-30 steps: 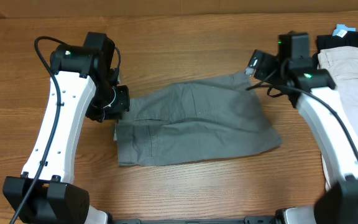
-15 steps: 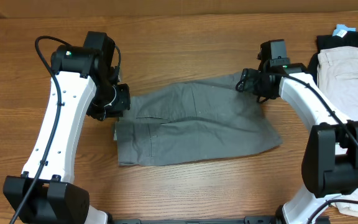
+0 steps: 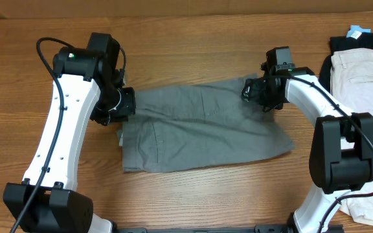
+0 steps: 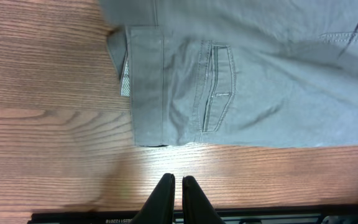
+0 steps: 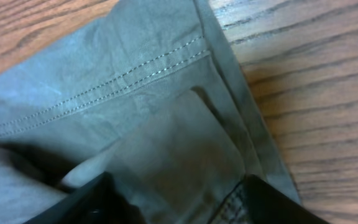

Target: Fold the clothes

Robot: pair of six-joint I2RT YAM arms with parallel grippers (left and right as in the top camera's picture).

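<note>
Two white-and-black robot arms (image 3: 60, 142) reach in from the near edge of the brown wood-grain table (image 3: 193, 200). Between them the pair of mid-grey cotton twill shorts (image 3: 199, 129) lies spread flat at the table's middle, with the waistband toward the left and the leg hems toward the right. The left gripper (image 4: 178, 183) hangs over bare wood just beside the waistband end. Its two black fingers are pressed nearly together with nothing between them, and a stitched pocket (image 4: 216, 81) shows beyond it. Farther back, the right gripper (image 5: 182, 199) sits over the shorts' far right corner by a double-stitched hem, jaws spread wide and clamping nothing. At the far right edge lies a pair of cream-white shorts (image 3: 368, 77), and behind them a black garment with a blue tag (image 3: 361, 40).
</note>
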